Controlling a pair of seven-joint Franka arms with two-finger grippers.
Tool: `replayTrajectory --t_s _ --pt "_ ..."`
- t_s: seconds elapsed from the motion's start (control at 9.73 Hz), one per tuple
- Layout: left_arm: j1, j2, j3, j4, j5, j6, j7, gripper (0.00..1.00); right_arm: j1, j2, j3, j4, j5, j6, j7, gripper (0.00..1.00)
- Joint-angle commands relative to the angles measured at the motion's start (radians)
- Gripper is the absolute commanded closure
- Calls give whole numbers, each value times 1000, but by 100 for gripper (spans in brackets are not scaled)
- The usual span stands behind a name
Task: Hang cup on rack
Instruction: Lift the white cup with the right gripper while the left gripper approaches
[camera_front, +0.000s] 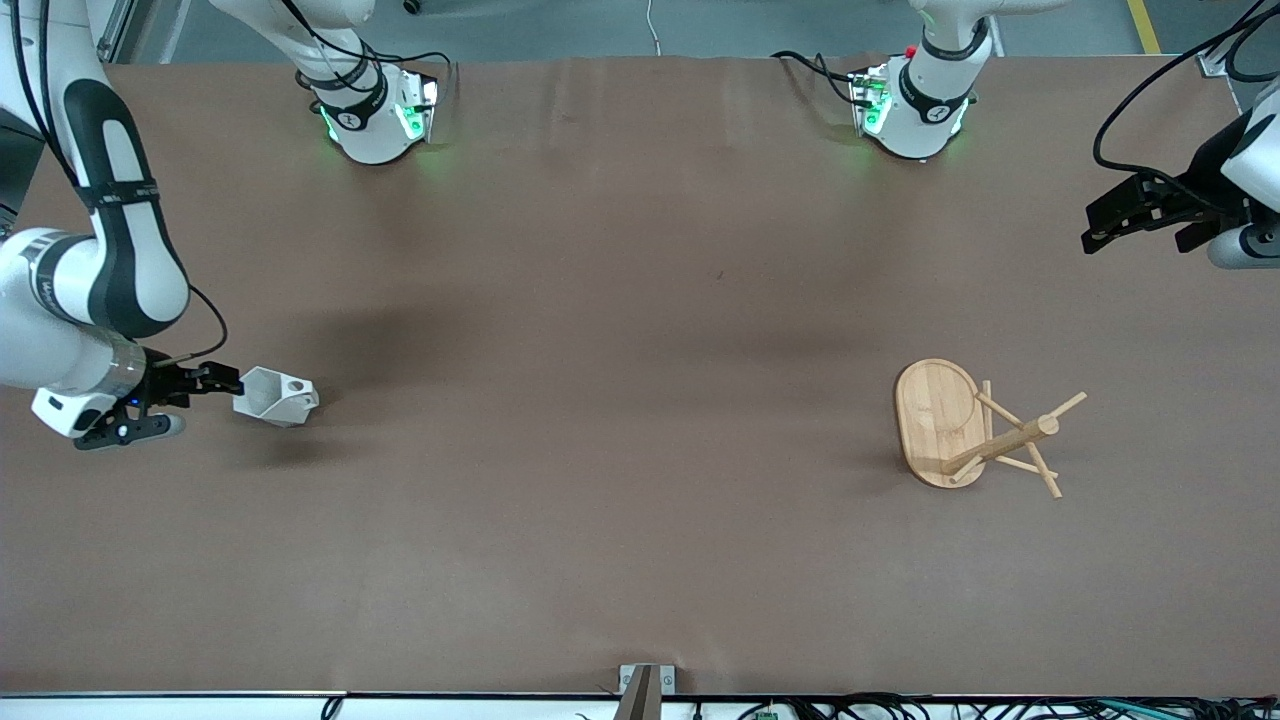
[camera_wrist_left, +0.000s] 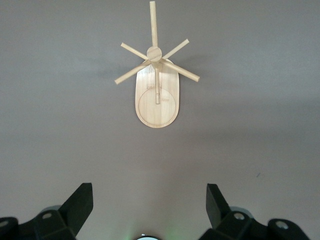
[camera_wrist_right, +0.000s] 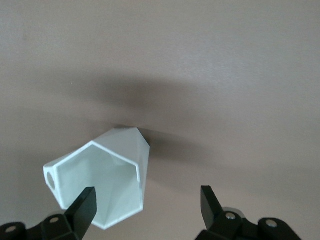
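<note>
Down near the desk edge at the right arm's end, the cup (camera_front: 275, 396) is standing upright on the brown desk (camera_front: 600, 400), its angular mouth facing up and its pierced handle turned toward the middle of the desk. That pincer is sitting low, right at the cup's rim, with its fingers spread wide; in the right wrist view one finger (camera_wrist_right: 85, 205) is showing in front of the cup's open mouth (camera_wrist_right: 102, 182) while the other is standing clear beside it, so nothing is being gripped. The rack (camera_front: 975, 430) is standing well apart, toward the left arm's end of the desk, upright on its oval base with pegs sticking out from the post. The left pincer (camera_front: 1120, 222) is hanging in the air over the desk edge at the left arm's end, waiting, its fingers (camera_wrist_left: 77, 205) gaping wide and holding nothing, looking across at the rack (camera_wrist_left: 155, 85).
</note>
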Motion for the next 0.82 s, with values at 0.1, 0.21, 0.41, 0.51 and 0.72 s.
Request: replayTrajectory --t_s 0.1,0.21,0.41,0.51,0.72 --pt "-2 22 1 -12 -8 31 -1 0 -5 45 10 -19 45 54 -34 16" --pt "-2 20 -2 -15 -10 31 -2 0 -5 47 16 -41 48 70 -54 26" --pt "-1 20 -2 -15 -10 31 -4 0 -7 47 17 -54 49 70 -69 82" --pt "1 22 -2 -13 -11 34 -4 0 -7 45 19 -54 49 61 -68 99" --pt "0 33 -2 -12 -11 66 -5 0 -5 24 20 -51 54 48 -59 100"
